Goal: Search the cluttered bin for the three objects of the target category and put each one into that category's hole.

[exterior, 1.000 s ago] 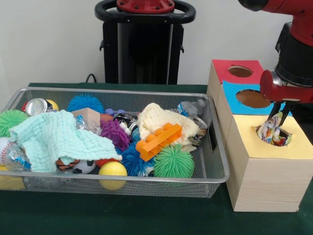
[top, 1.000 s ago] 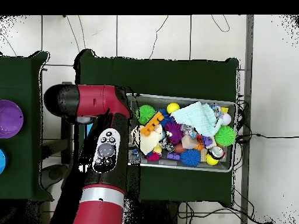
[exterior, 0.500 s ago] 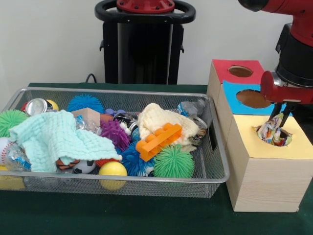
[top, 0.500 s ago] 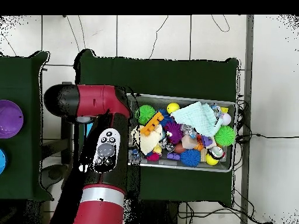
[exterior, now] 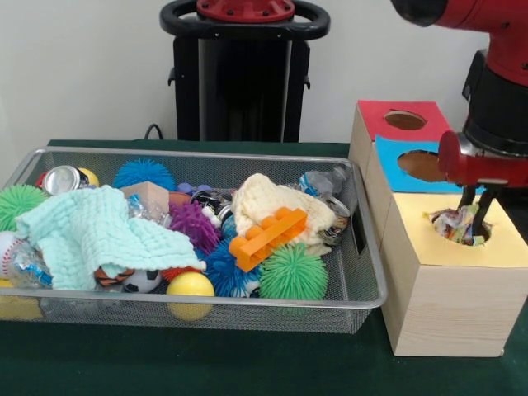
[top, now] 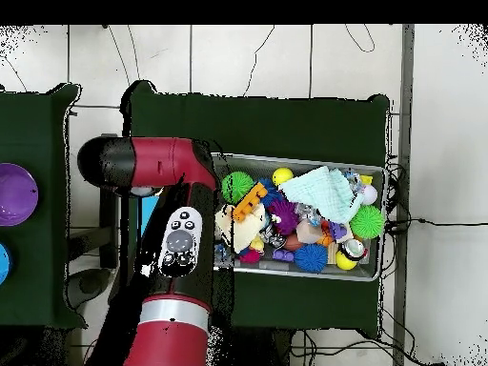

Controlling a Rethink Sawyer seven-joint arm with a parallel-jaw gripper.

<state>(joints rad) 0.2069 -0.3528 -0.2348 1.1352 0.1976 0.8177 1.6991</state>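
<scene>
The wire mesh bin (exterior: 206, 302) sits left of the wooden boxes and is full of toys; it also shows in the overhead view (top: 286, 159). One colour-printed rag (exterior: 451, 223) lies bunched low inside the yellow-faced hole (exterior: 483, 238). My gripper (exterior: 476, 214) hangs just over that hole, open, its fingers beside the rag at the right and not closed on it. No other printed rag shows in the bin. In the overhead view my arm (top: 176, 248) covers the boxes and the gripper.
The blue-faced hole (exterior: 425, 166) and the red-faced hole (exterior: 404, 120) lie behind the yellow one. In the bin are a mint waffle cloth (exterior: 91, 235), a cream knitted cloth (exterior: 264, 202), an orange brick (exterior: 268, 235), spiky balls and cans.
The rag stood up between the fingers above the hole; now it has dropped lower into the hole. My gripper has let go and shifted slightly to the right.
</scene>
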